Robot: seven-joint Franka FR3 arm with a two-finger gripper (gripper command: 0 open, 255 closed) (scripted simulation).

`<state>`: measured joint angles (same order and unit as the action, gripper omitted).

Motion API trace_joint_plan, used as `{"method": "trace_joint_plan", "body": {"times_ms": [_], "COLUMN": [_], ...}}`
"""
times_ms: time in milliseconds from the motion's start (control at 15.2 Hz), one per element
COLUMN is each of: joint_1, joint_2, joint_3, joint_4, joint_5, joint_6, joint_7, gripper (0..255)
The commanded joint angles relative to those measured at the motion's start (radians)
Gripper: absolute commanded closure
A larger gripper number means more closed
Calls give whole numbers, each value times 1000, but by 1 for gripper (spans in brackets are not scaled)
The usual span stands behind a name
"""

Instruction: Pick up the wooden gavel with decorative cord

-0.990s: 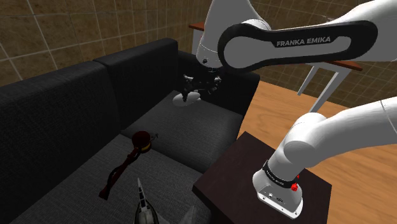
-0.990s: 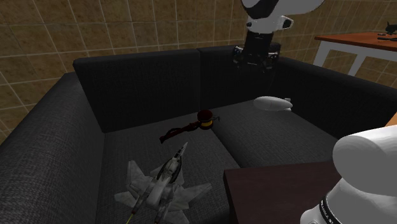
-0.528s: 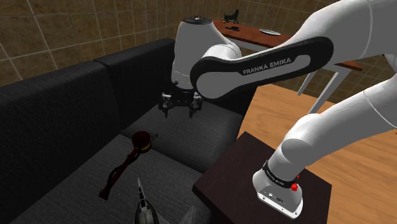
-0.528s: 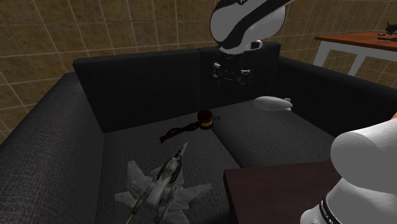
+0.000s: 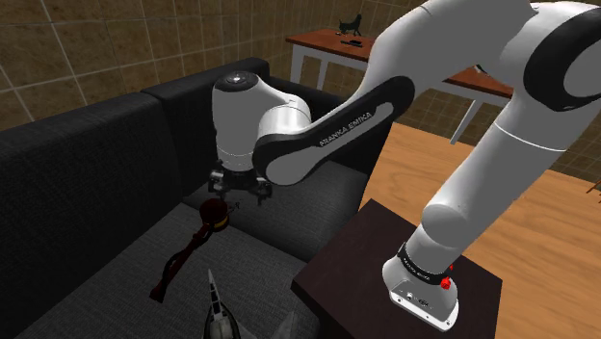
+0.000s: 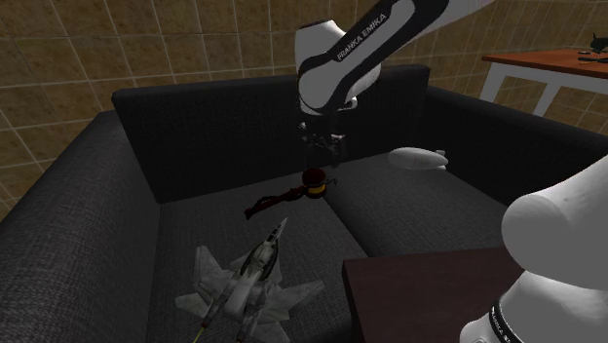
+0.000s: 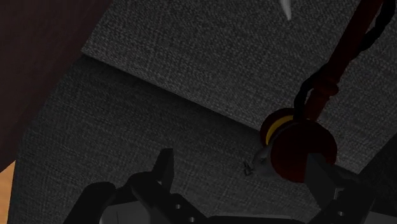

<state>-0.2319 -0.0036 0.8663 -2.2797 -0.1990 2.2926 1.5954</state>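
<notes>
Black fabric sofa (image 5: 87, 164) against a brown tiled wall (image 5: 96, 39), with the arm's dark brown box stand (image 5: 356, 250) at the seat's front edge.

The gavel (image 5: 193, 246) lay flat on the seat, near the seam between the two seat cushions. Its dark red head (image 7: 298, 147) carried a yellow band. Its handle ran away from the head toward the shoulder view's lower left. A black cord (image 7: 375, 25) was twisted along the handle.

The gripper (image 5: 234, 191) hung just above the gavel's head, pointing down at the cushion. In the wrist view its black fingers (image 7: 164, 168) stood well apart and clasped nothing. The head sat off to one side, close by the other finger, and contact there could not be judged. In the second exterior view a gap showed between the gripper and the head.

Besides the gavel, the sofa seat bore two other objects. A grey toy fighter jet (image 6: 248, 283) lay nearer the front edge, its nose toward the gavel's handle. A white oval object (image 6: 419, 158) rested on the other cushion near the backrest, well apart from the gavel.

A brown-topped table (image 6: 546, 63) with white legs stood on the wooden floor (image 5: 539, 241) beyond the sofa's arm.
</notes>
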Motion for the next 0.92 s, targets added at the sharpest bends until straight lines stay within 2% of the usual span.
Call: {"method": "trace_joint_plan", "body": {"times_ms": [0, 132, 330, 594, 858], "joint_1": [10, 66, 173, 293, 395], "joint_2": [137, 260, 413, 592, 761], "joint_3": [13, -21, -101, -192, -267], "joint_4": [66, 137, 250, 417, 606], "joint_5": [-148, -262, -368, -446, -478], "joint_6": [-14, -39, -77, -126, -175], "joint_7": [171, 302, 443, 570, 652], "gripper": [0, 0, 0, 0, 0]}}
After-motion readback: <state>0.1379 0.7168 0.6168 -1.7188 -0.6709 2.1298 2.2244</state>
